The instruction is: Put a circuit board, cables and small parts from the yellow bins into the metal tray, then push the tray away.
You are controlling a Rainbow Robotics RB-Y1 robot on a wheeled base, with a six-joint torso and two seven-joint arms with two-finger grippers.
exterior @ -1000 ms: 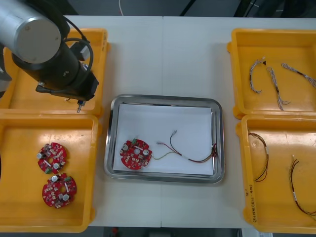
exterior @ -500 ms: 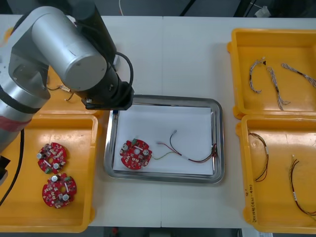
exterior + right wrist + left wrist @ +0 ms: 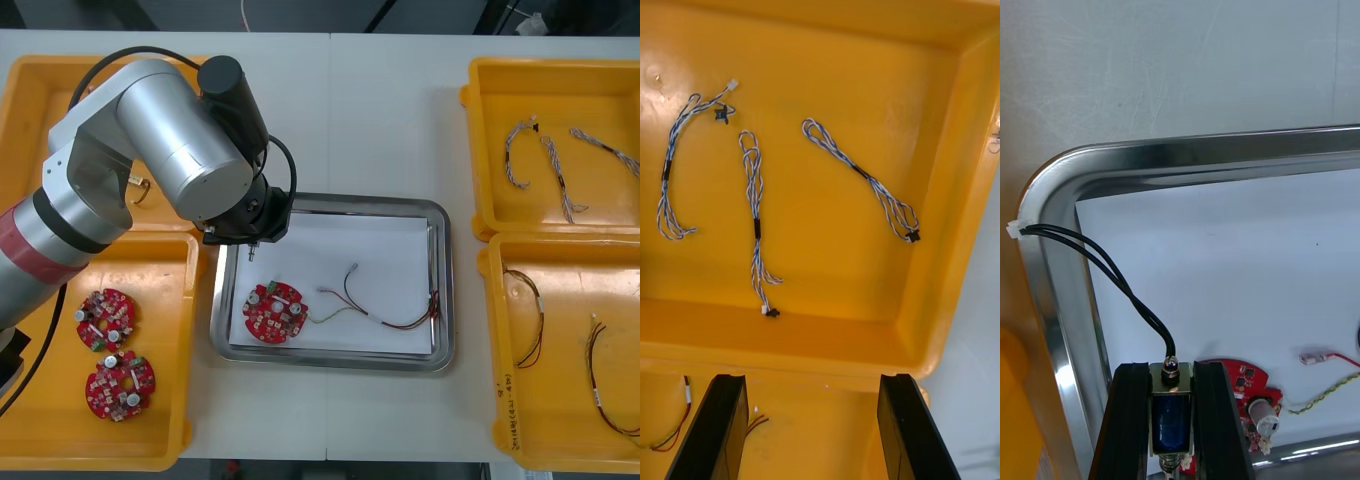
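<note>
Front view: shiny metal tray with white inside (image 3: pixel 335 200) already has a round red circuit board (image 3: pixel 274 312) at its 8 o'clock and a red and yellow cable (image 3: pixel 385 318) running from centre to 4 o'clock. Left gripper (image 3: pixel 252 243) sits over the tray's 10 o'clock corner. Left wrist view: black fingers (image 3: pixel 1131 420) are clamped on a small metal part with a blue body (image 3: pixel 1169 416), spaced by its width. Its black twin lead (image 3: pixel 1112 277) trails out to the tray's corner rim. The board lies near, at 5 o'clock from that gripper. Part is over the tray but not let go; can't tell if it touches the liner. Right gripper (image 3: pixel 812 386) is parked above the far right yellow bin (image 3: pixel 955 187) of twisted blue and white cables (image 3: pixel 754 217), fingers wide apart, empty. My read, left to do: drop the part, probably more cables, then push the tray away.
</note>
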